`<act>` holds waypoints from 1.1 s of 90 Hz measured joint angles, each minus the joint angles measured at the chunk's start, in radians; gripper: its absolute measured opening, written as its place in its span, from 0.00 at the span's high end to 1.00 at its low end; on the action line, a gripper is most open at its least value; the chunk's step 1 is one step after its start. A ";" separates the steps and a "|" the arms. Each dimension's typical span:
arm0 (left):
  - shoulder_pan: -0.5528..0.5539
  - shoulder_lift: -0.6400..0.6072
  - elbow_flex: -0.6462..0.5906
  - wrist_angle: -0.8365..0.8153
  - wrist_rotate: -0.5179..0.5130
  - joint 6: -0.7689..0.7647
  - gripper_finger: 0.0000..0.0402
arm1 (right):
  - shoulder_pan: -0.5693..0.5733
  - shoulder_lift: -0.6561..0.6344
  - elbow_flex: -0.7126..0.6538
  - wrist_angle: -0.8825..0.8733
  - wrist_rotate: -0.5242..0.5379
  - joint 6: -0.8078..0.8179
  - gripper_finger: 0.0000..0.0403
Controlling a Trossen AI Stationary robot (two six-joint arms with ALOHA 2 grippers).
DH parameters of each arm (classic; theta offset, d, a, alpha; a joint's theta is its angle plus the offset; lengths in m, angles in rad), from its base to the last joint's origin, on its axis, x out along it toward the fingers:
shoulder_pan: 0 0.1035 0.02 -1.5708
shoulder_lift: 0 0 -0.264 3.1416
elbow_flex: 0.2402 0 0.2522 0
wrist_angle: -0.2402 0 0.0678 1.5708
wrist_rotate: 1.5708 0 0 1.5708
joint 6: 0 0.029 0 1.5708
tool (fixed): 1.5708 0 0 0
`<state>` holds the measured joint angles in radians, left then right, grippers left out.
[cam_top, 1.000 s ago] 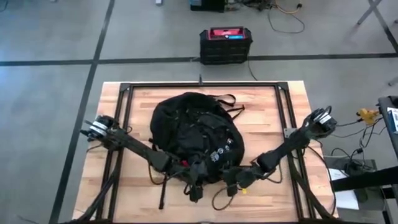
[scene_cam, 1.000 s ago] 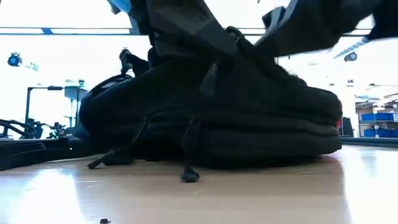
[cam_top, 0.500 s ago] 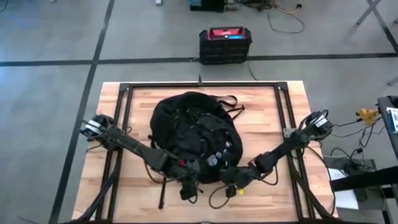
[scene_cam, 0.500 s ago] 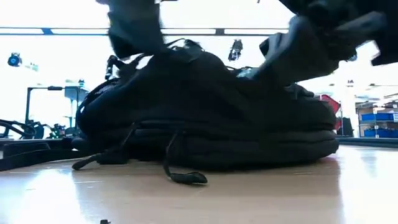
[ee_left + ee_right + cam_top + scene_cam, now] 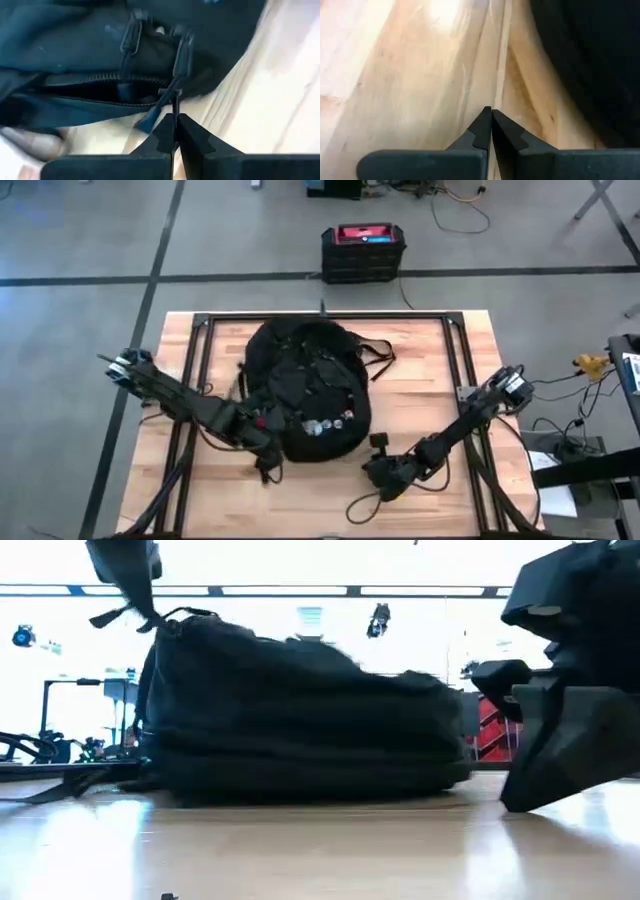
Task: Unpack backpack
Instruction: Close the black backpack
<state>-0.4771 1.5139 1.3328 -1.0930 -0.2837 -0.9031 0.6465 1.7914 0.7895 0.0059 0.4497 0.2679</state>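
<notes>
The backpack [image 5: 308, 392] fills the table's [image 5: 420, 385] middle, leaving open wood on its right side and along the near edge.

We see the backpack [image 5: 305, 395], black and rounded, lying flat mid-bench with small coloured tags on its front, loose straps trailing beside it, and one zipper partly open.

Top cam looks straight down on the whole desk [image 5: 420, 395]; low cam sits at desktop level, facing across; wrist cams hug the wood; all share the backpack [image 5: 305, 395].
</notes>
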 joint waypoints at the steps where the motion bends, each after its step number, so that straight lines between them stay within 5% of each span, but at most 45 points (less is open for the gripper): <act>1: 0.001 -0.004 -0.003 0.009 -0.001 -0.002 1.00 | 0.001 -0.004 0.000 0.002 0.002 -0.001 1.00; 21: 0.009 0.021 -0.058 0.279 0.019 0.062 1.00 | 0.019 -0.126 -0.003 0.055 0.068 -0.091 1.00; 45: 0.054 0.229 -0.030 0.599 0.205 0.221 1.00 | 0.006 -0.222 0.002 0.290 0.094 -0.255 1.00; 75: 0.081 0.448 0.081 0.596 0.265 0.302 1.00 | -0.097 -0.126 0.000 0.321 0.024 -0.240 1.00; 99: 0.065 0.447 0.146 0.372 0.212 0.294 1.00 | -0.117 -0.019 0.003 0.303 -0.039 -0.154 1.00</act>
<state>-0.4120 1.9608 1.4786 -0.7215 -0.0718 -0.6090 0.5293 1.7726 0.7926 0.3087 0.4110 0.1141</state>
